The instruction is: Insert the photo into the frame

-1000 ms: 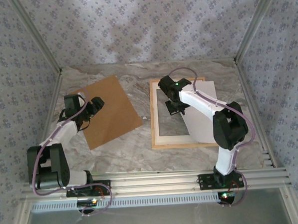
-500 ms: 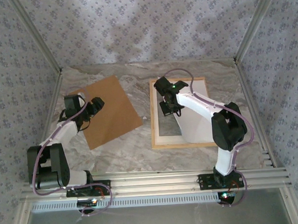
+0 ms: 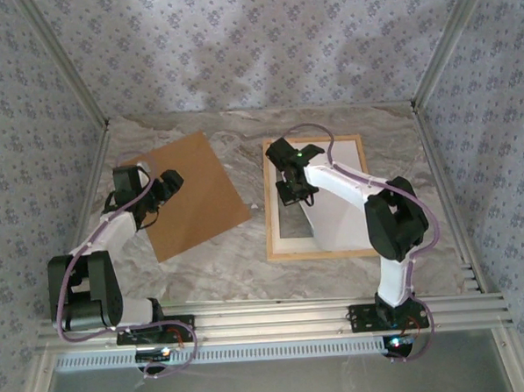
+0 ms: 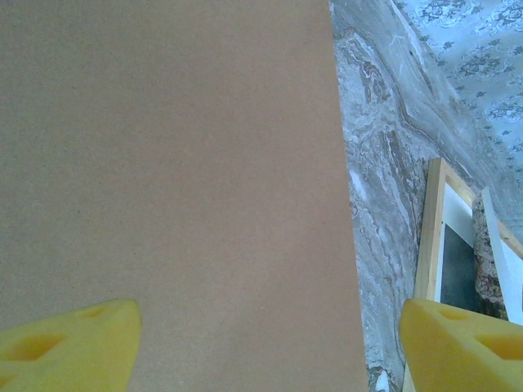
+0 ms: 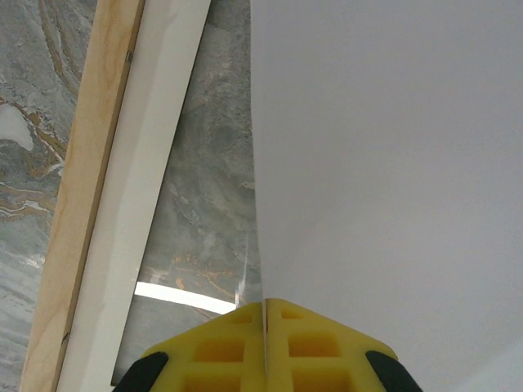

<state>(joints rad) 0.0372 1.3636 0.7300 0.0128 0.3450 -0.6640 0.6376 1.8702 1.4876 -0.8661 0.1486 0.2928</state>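
Right gripper (image 5: 264, 314) pinching photo (image 5: 384, 163) edge, white back up, sheet partly over frame (image 5: 82, 180). Step: seating. Next: align to rails, probably lower flat. Left gripper (image 4: 265, 347) open over board (image 4: 163, 147).

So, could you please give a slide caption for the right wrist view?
Right gripper shut on the photo, white side showing, above the wooden frame and white mat.
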